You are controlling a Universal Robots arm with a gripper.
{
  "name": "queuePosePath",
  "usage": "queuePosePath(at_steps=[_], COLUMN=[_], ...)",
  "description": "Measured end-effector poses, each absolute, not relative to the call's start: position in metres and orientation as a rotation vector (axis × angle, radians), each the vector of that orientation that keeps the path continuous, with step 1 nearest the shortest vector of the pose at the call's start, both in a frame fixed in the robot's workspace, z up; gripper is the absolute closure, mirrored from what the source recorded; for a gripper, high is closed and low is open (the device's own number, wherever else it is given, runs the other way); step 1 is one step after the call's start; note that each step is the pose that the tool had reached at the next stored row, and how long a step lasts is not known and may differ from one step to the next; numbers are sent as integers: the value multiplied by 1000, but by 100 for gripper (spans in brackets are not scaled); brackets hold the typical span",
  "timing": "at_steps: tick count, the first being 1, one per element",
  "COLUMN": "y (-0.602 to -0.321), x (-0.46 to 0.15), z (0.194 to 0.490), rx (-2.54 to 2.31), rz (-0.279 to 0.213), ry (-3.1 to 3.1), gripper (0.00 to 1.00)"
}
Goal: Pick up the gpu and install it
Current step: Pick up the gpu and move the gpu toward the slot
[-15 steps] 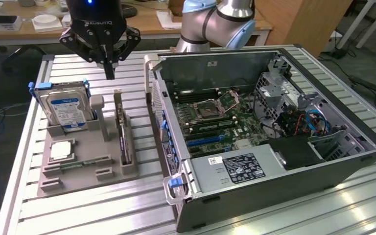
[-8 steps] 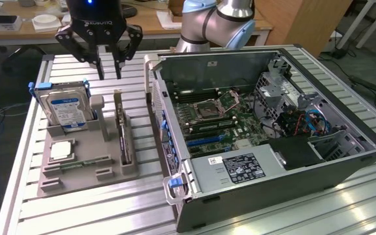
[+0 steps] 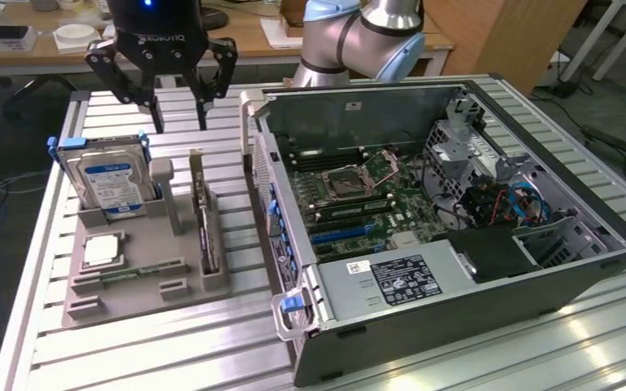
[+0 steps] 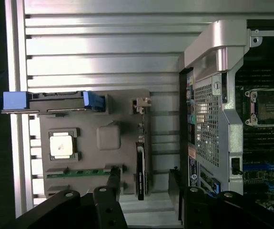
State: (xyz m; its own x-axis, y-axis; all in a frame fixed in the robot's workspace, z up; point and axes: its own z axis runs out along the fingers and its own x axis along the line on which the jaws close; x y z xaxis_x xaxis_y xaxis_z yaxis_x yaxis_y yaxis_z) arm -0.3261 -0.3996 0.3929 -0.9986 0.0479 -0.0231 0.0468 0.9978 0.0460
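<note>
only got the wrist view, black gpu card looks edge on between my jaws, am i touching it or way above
observer: Way above. The gripper hangs well clear of the thin black gpu card, with its jaws open and empty.
operator: is the card upright or leaning
observer: Upright. It stands on its long edge in a slot of the grey plastic tray.
operator: whats the blue-ended thing next to it
observer: A silver hard drive with a blue label. It stands upright in the same tray, on the exterior view's left of the card.
</note>
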Motion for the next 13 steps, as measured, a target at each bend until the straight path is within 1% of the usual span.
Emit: queuePosePath(at_steps=[13], y=[-420], x=[-323], z=[383], rx=[64], rz=[70], ry=[3126], gripper=[47])
